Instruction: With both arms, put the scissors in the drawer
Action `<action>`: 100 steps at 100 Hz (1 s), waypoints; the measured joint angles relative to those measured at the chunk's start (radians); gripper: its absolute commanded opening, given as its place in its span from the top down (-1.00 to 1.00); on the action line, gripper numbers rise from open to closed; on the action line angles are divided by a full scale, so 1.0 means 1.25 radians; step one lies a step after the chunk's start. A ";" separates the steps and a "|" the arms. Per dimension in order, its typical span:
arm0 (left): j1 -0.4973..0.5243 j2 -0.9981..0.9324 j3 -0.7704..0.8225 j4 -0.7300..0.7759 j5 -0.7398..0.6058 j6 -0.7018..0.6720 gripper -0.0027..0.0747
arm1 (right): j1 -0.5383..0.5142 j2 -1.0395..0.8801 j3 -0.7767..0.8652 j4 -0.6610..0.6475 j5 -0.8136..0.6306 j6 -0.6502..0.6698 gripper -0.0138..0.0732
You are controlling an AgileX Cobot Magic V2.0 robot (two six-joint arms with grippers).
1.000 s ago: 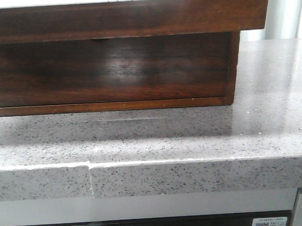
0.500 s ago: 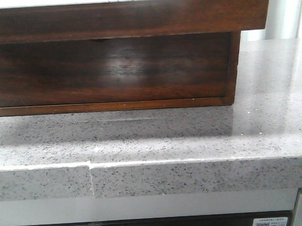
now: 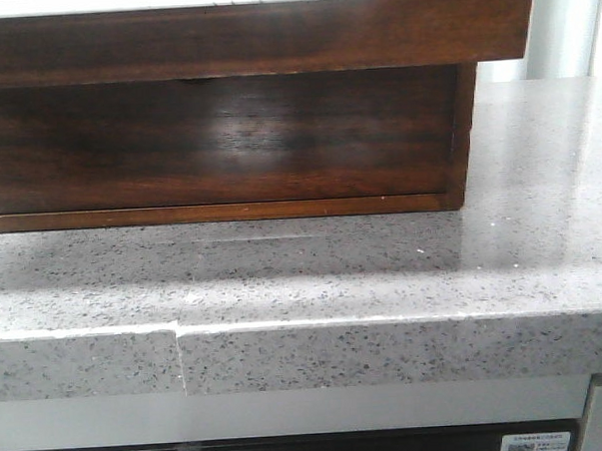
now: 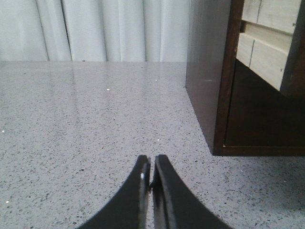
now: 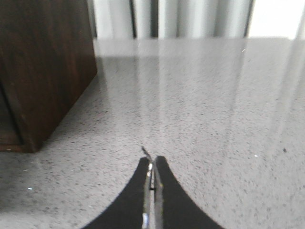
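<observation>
The drawer (image 3: 253, 33), pulled out, juts forward over the lower front of the wooden cabinet (image 3: 217, 139), which stands on the speckled grey counter (image 3: 383, 272); its cut-out runs along the top edge of the front view. The left gripper (image 4: 151, 164) hovers low over the counter beside the cabinet's side, jaws pressed together with nothing visible between them. The right gripper (image 5: 152, 164) is closed on a thin silvery piece (image 5: 146, 152), possibly the scissors' tip, though the view is too blurred to confirm.
</observation>
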 measured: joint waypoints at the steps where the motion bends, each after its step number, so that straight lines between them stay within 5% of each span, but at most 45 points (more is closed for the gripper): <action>1: 0.000 0.000 0.000 0.000 0.000 0.000 0.98 | -0.002 -0.009 0.014 0.000 -0.011 0.000 0.84; 63: 0.000 0.000 0.000 0.000 -0.002 -0.001 0.98 | -0.007 -0.095 0.084 0.016 -0.064 0.001 0.84; 100: 0.000 0.000 0.000 0.001 -0.002 -0.001 0.98 | -0.007 -0.095 0.084 0.104 -0.052 -0.140 0.84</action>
